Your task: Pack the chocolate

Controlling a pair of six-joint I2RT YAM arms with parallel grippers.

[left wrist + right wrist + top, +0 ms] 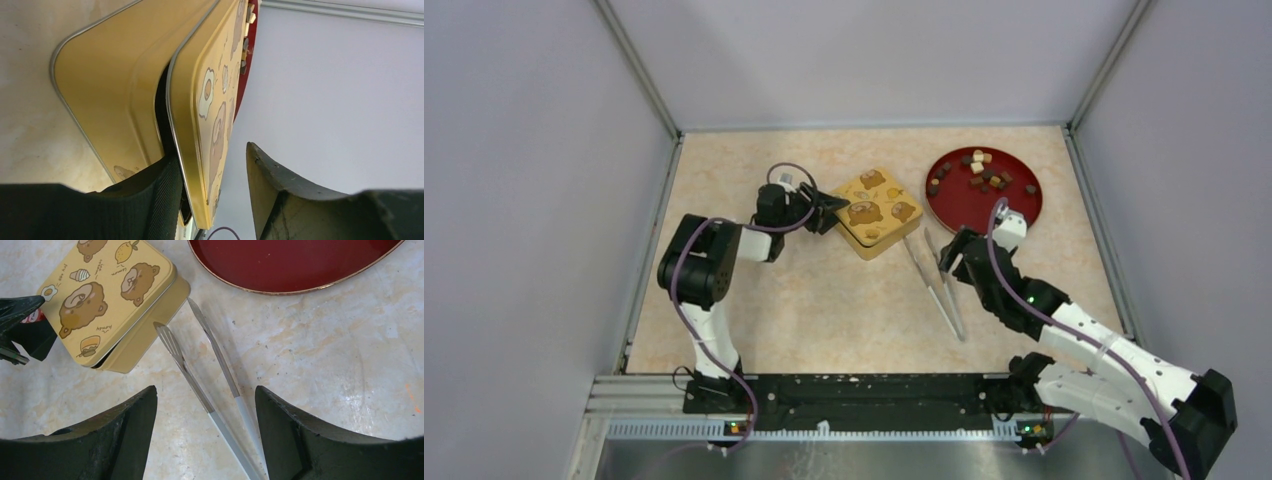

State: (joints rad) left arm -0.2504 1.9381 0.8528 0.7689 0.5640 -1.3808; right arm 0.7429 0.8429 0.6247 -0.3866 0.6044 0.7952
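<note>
The tin [150,325] sits mid-counter [824,300], its lid [100,290] on it but ajar at the left corner, where the left gripper [827,212] straddles the lid. The plate [1014,210] lies right of the tin, chocolate [980,172] on it. The tongs [187,371] lie before both, under the right gripper [205,388]

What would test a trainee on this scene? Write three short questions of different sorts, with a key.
1. True or false: the right pincer grips the tongs.
2. The chocolate lies on: A a bowl, B the red plate, C the bare table?
3. Which pincer is at the yellow tin's lid?
Key: 1 false; 2 B; 3 the left pincer.
</note>
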